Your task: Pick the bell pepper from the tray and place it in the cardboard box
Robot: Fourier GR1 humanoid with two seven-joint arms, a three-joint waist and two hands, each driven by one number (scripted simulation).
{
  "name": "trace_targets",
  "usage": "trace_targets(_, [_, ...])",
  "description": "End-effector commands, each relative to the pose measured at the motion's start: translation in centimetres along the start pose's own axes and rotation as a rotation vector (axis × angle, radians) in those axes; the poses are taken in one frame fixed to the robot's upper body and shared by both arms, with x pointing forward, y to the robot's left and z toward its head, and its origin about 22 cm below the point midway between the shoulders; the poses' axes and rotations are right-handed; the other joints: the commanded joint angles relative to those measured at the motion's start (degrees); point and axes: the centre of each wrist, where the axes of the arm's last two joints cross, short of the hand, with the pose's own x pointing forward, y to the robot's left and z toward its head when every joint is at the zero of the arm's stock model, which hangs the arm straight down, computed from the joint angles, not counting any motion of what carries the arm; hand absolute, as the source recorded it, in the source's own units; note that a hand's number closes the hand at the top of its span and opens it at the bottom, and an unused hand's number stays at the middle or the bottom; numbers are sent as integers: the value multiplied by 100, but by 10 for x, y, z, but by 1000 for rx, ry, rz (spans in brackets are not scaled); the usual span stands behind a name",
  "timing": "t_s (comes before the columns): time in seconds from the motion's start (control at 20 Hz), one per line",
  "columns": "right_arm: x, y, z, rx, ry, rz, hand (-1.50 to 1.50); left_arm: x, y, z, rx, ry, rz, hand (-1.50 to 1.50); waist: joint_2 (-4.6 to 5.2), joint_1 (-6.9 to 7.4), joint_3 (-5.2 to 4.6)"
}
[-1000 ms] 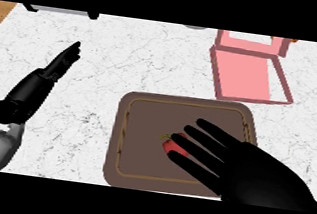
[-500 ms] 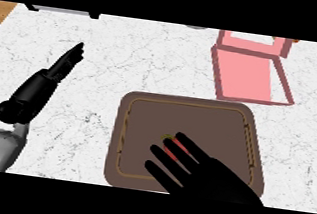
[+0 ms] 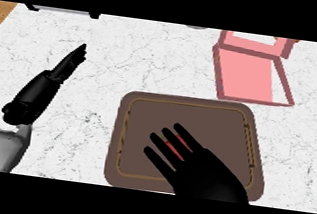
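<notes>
A brown tray (image 3: 133,126) lies on the marble counter in the lower middle of the head view. My right hand (image 3: 201,170) is spread over the tray's middle with straight fingers. Slivers of the red bell pepper (image 3: 179,147) show between those fingers; the rest is hidden under the hand. The pink cardboard box (image 3: 251,76) stands open at the upper right, apart from the tray. My left hand (image 3: 54,77) rests at the left with fingers straight, pointing up and away, holding nothing.
A grey object (image 3: 61,10) sits at the counter's far left edge. Wooden floor shows beyond the counter's left and right sides. Bare marble lies between the tray and the box.
My right hand has slid left and down toward the view's lower edge, covering more of the pepper. The left hand has shifted slightly.
</notes>
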Motion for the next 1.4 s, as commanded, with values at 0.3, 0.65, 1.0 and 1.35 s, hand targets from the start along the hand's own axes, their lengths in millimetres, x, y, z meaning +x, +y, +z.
trace_targets(0.3, [0, 20, -32, 25, 65, 53, -150, 2, 6, 11, -14, -14, -1, 0, -2, 13, 0])
trace_targets(0.65, [-12, 51, -43, 48, 18, 26, -150, -1, 17, 7, -6, -10, -9, 0, 4, 9, 0])
trace_targets(1.0, [-9, 64, -53, 52, 49, 50, -150, 11, 16, -1, -19, -15, 9, 0, 0, 14, 1])
trace_targets(1.35, [-35, 55, -60, 46, 94, 60, -150, 1, -11, -3, -7, -18, 0, 0, 1, -1, 0])
